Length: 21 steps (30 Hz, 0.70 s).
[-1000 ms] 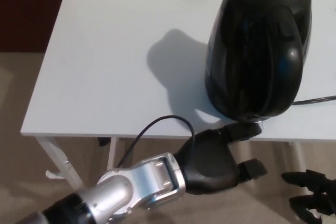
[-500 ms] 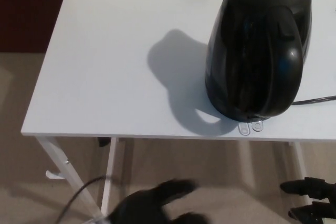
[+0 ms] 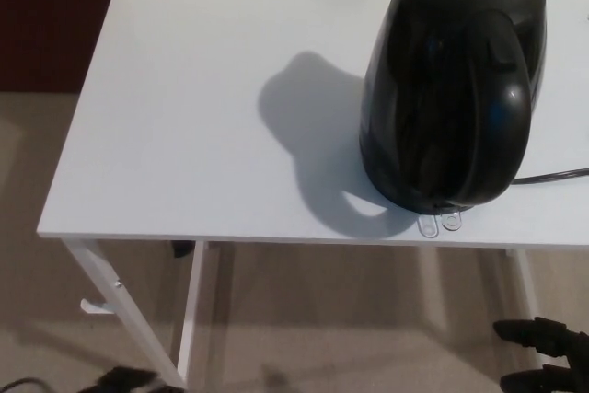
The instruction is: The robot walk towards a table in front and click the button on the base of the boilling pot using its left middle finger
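Left hand gone from view, pot's button free on the worktop edge.

Nearest, at the bottom right corner, the right hand (image 3: 543,356) hangs below the worktop with its black fingers apart, holding nothing. The left hand, which a second ago reached up to the pot's base and half a second ago had dropped low, is now out of view; only a dark blur shows at the bottom left, so its state cannot be told. That suggests the press has been made, or at least tried, and the arm pulled back. Farther off, the pot (image 3: 451,80) stands on the white worktop (image 3: 184,135) near its front edge, its clear button (image 3: 439,222) at the base, untouched now. No brand or writing can be read.
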Tool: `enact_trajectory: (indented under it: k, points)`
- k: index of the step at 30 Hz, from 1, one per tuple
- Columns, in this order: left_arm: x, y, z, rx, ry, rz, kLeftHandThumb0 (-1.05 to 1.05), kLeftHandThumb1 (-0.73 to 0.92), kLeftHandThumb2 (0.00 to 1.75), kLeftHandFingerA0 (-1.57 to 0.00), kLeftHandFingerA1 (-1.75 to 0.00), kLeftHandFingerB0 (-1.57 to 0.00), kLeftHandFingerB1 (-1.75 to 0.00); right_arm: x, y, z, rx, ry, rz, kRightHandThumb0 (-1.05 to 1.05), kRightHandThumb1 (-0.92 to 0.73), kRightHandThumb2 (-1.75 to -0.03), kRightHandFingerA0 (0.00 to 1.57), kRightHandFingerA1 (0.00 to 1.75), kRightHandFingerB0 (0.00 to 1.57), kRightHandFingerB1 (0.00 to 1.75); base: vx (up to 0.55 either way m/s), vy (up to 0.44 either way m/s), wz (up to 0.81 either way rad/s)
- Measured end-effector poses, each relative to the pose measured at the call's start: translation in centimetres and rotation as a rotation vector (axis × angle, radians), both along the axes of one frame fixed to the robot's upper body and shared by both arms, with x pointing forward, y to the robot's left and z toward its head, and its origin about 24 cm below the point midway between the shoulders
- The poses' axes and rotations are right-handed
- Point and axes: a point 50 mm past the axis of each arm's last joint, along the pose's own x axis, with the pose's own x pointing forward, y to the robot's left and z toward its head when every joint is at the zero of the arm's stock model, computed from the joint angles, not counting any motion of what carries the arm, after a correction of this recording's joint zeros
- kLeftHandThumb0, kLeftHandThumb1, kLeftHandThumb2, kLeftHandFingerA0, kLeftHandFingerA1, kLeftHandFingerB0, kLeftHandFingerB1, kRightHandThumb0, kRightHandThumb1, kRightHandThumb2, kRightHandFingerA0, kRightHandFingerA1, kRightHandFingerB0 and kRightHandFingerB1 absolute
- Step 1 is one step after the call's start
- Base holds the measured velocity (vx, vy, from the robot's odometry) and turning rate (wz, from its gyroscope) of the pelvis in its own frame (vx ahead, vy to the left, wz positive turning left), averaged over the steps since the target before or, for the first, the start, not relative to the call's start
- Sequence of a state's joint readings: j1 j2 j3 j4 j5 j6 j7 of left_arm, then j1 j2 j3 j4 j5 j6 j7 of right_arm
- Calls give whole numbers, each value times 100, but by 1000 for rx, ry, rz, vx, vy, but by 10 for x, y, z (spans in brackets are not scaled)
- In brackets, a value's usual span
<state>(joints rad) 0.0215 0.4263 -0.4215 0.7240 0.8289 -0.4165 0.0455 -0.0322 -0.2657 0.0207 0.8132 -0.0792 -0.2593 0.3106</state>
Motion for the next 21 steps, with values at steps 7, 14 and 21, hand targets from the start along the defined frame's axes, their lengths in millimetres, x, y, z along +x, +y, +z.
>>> enact_trajectory:
  k: [7, 14, 21]
  points:
    - [-6, 43, -4, -34, 36, 323, -45, 53, 57, -35, -33, -12, -26, -2, 0, -3, -8, 12, -20, -25, -54, -56, 55, 40, 34, 33, 0, 0, 0]
    - [-16, 69, -6, -112, 55, 590, -43, 52, 56, -35, -33, -14, -27, -9, -2, -7, -30, 37, -49, -24, -53, -56, 56, 40, 35, 34, 0, 0, 0]
    - [-13, 80, -4, -188, 50, 730, -44, 52, 56, -34, -32, -14, -27, -11, -4, -10, -52, 51, -81, -26, -54, -56, 56, 39, 34, 33, 0, 0, 0]
